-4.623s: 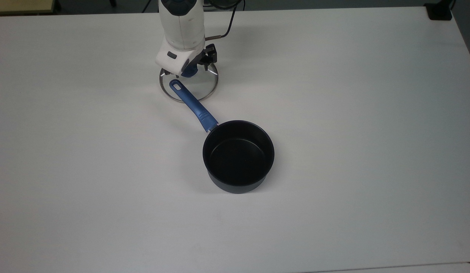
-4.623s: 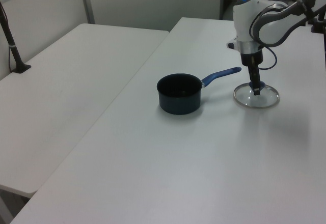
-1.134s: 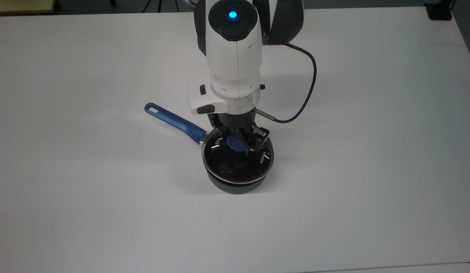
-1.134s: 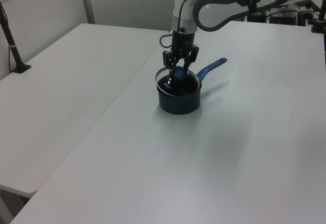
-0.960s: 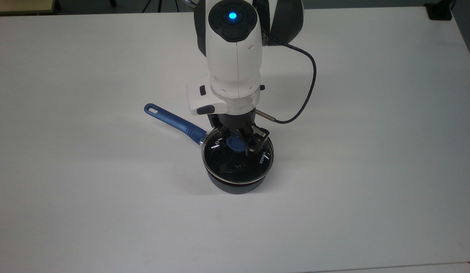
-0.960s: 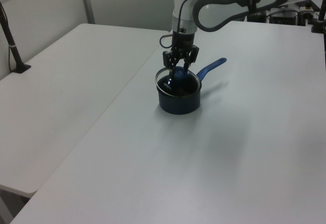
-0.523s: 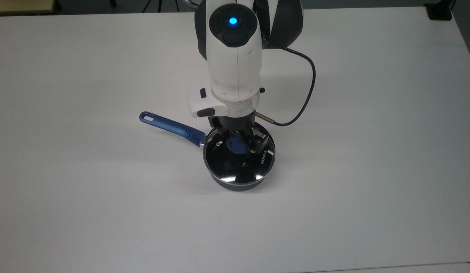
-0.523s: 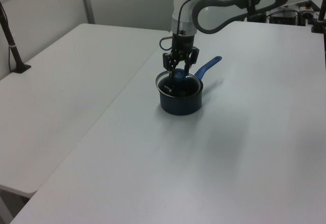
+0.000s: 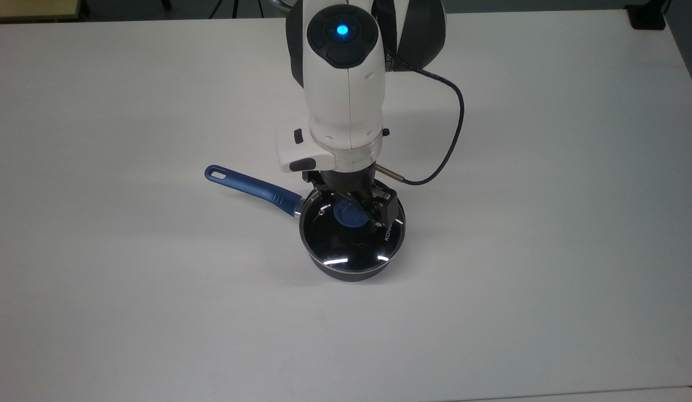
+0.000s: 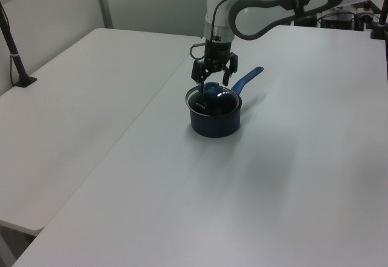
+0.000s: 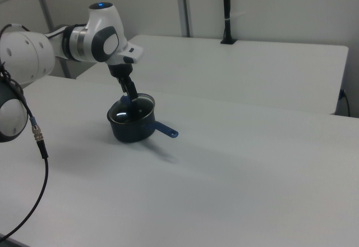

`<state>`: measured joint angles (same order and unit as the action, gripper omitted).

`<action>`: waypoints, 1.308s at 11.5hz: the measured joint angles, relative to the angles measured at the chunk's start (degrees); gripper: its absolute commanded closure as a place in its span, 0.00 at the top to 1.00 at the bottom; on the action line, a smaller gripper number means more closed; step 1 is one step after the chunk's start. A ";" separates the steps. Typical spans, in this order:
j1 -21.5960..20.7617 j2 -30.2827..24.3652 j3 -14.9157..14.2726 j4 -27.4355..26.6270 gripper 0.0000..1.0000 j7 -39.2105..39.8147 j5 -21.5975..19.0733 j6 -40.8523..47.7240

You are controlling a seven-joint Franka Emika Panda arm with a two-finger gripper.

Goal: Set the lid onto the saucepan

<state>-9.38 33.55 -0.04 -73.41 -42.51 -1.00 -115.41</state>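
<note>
While the lid (image 9: 351, 237) is sitting flat on the saucepan (image 10: 214, 121), the gripper (image 9: 352, 205) is hovering directly above the blue knob (image 9: 350, 215), fingers spread to either side and not pinching it. Judging by this, the next move is straight up. Saucepan's handle (image 9: 251, 186) is pointing toward the top view's left, slightly far. White surface (image 9: 547, 223) is lying bare around the saucepan, giving plenty of room.

One lid (image 9: 346, 245), one saucepan (image 9: 346, 272)
</note>
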 measured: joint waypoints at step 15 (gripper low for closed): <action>5.74 -37.48 -9.21 -19.12 1.00 47.66 0.06 22.88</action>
<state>-3.65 -3.93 -9.25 -92.53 5.15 -0.94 -92.53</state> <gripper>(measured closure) 0.000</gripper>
